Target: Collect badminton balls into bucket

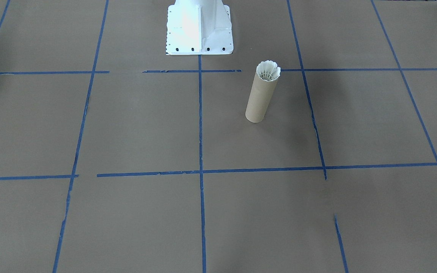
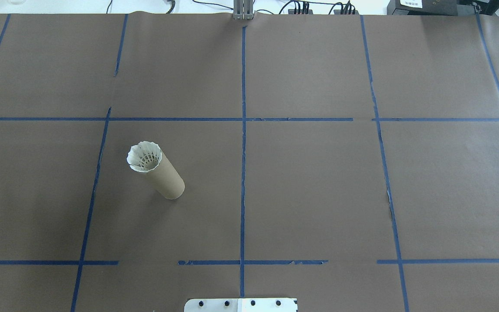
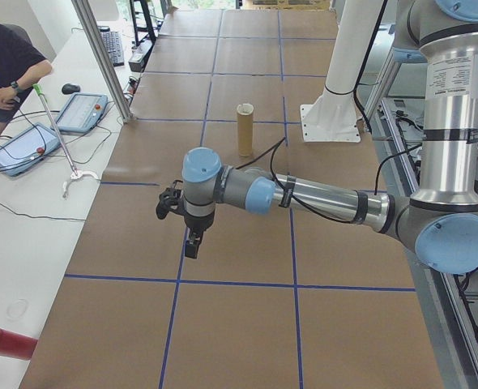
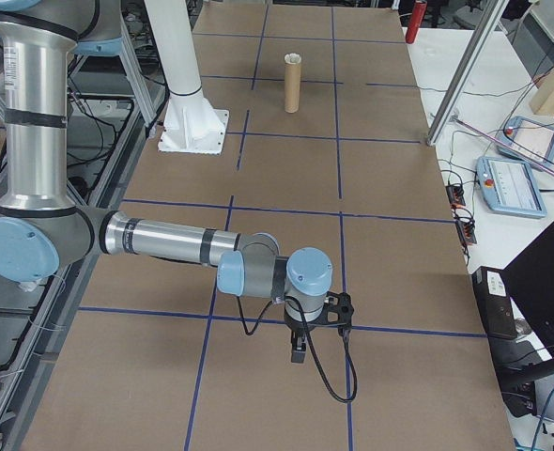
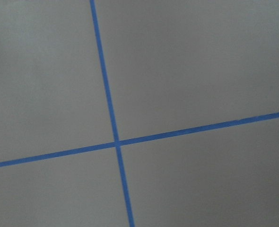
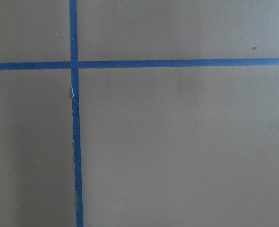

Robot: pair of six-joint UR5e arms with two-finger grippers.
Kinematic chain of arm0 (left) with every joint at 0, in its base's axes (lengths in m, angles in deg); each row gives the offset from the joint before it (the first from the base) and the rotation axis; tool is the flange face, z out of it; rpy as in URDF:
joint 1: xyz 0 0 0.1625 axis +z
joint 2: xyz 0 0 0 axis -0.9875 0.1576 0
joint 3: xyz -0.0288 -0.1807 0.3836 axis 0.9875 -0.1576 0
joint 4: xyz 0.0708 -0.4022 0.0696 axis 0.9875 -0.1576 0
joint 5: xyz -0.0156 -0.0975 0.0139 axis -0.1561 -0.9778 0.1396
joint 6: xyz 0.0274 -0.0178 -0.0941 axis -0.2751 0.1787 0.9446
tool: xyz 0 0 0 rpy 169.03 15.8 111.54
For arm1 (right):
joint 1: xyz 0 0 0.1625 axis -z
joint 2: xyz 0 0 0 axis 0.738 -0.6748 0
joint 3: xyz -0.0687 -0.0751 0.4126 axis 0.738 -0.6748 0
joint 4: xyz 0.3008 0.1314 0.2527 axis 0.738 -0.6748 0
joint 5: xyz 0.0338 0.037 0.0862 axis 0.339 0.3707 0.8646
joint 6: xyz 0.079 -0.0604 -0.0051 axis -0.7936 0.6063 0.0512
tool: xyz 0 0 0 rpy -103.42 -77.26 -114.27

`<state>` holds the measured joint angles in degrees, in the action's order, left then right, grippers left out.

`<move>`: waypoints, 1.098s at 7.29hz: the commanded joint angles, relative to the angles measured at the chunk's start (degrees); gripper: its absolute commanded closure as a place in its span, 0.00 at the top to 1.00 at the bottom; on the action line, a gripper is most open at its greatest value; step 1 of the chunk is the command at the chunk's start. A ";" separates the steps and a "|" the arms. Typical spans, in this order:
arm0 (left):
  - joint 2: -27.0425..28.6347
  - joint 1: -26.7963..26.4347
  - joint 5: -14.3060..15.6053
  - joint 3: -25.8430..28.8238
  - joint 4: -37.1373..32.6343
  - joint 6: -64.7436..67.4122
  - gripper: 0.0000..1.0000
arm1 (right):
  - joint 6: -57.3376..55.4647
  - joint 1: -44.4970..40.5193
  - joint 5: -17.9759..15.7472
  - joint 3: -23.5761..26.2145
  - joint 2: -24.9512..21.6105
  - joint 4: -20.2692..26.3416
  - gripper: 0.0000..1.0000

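Observation:
The bucket (image 1: 261, 98) (image 2: 163, 175) is a brown cardboard tube standing upright on the brown table, on my left side. A white feather badminton ball (image 1: 268, 71) (image 2: 144, 157) sits in its mouth, skirt up and level with the rim. The bucket also shows far off in the side views (image 3: 244, 130) (image 4: 293, 85). My left gripper (image 3: 190, 250) hangs over the table's left end, far from the bucket. My right gripper (image 4: 297, 355) hangs over the right end. Both point down, and I cannot tell whether they are open or shut. Both wrist views show only paper and blue tape.
The white robot base (image 1: 199, 28) (image 2: 241, 304) stands at the table's robot-side edge. Blue tape lines (image 2: 243, 130) grid the brown paper. A seated person (image 3: 4, 65) and teach pendants (image 3: 81, 112) (image 4: 512, 183) are at side benches. A red cylinder (image 3: 8, 342) lies off the table.

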<state>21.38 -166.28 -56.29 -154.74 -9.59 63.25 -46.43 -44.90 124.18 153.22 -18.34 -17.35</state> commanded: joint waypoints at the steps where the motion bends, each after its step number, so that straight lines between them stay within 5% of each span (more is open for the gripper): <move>1: -2.89 -1.57 -2.38 2.47 -1.67 -0.20 1.00 | 0.00 0.00 -0.04 0.00 0.00 0.00 1.00; 5: -1.86 -1.57 -2.29 2.82 -0.27 0.24 1.00 | 0.00 0.00 -0.04 0.00 0.00 0.00 1.00; 8: 5.43 -1.66 -3.00 2.04 21.84 -0.02 1.00 | 0.00 0.00 -0.04 0.00 0.00 0.00 1.00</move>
<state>23.94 -167.91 -59.00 -152.16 3.76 63.36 -46.43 -44.90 124.14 153.22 -18.34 -17.35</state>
